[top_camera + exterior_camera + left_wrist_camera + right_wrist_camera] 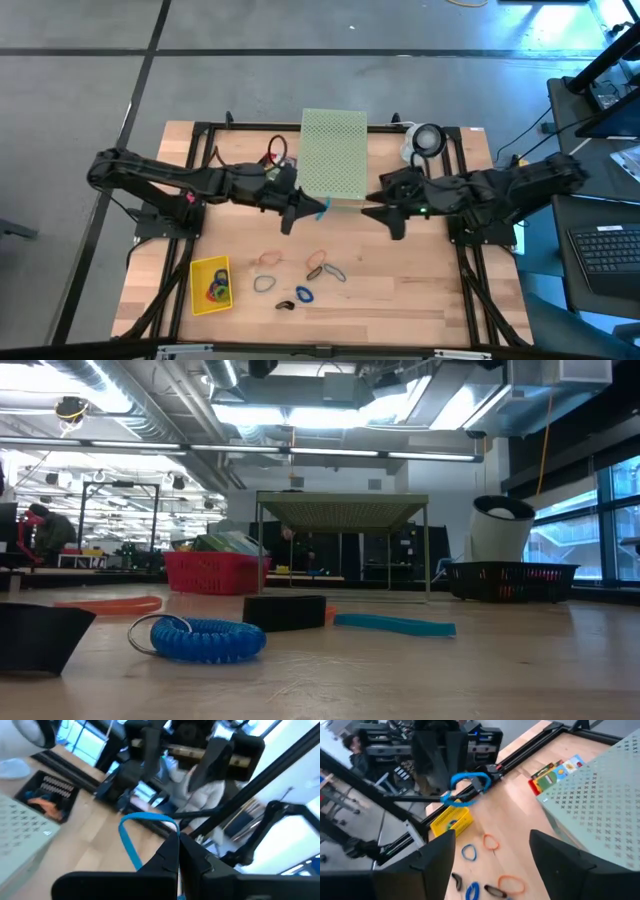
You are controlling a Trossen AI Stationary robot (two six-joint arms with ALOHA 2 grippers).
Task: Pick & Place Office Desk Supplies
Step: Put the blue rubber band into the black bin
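1. High view: a small yellow box (210,285) is sitting on the tabletop (400,290) near its front left corner, holding a few coloured loops. The large pale green perforated box (333,155) is standing at the rear centre, and a black tray (277,152) is lying just beside it on its right. Loose rubber-band loops (300,272) are lying spread on the bare wood between the yellow box and the centre. The left pincer (298,208) is hanging at the front left corner of the perforated box, closed on a blue band (321,209). The right pincer (388,213) is hanging at that box's front right corner, its fingers spread wide with nothing between them.

2. Low view: a blue coiled loop (205,639) is lying in the foreground, with an orange band (110,604) and a flat blue band (395,624) behind it. A red basket (215,572) and a dark basket (510,580) are standing farther back.

3. Left wrist view: the left pincer's closed fingertips (175,847) are pinching the blue band, which is arching above the wood.

4. Right wrist view: the right pincer's two fingers (437,855) are standing far apart. Beyond them the yellow box and loose loops are lying on the wood, and the left pincer is holding the blue band above them.
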